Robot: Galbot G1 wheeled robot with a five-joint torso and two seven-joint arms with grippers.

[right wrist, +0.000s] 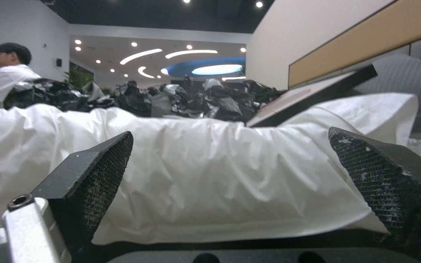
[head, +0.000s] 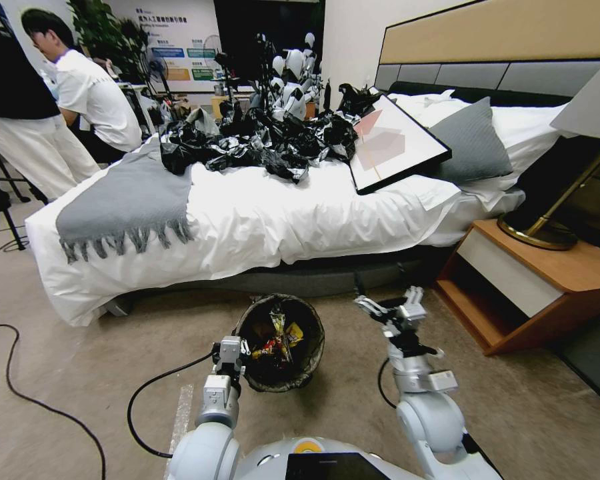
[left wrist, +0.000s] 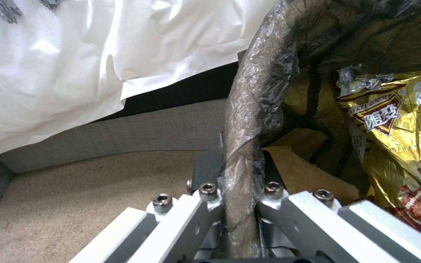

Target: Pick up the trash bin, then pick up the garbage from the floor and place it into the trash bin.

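The trash bin (head: 311,319), round and lined with a dark bag, stands in front of my base beside the bed. My left gripper (head: 241,349) is shut on its near-left rim. In the left wrist view the bag-covered rim (left wrist: 247,120) runs between the fingers (left wrist: 205,215). Garbage lies inside the bin: a gold snack packet (left wrist: 395,135), crumpled brown paper (left wrist: 308,171) and red and yellow wrappers (head: 280,340). My right gripper (head: 395,308) is held up to the right of the bin, open with nothing in it and facing the bed; its fingers (right wrist: 98,171) stand wide apart.
The white-sheeted bed (head: 260,220) fills the space ahead, heaped with black bags (head: 260,143) and a framed picture (head: 393,143). A wooden nightstand (head: 533,280) with a lamp is at the right. Black cables (head: 20,393) cross the floor at the left.
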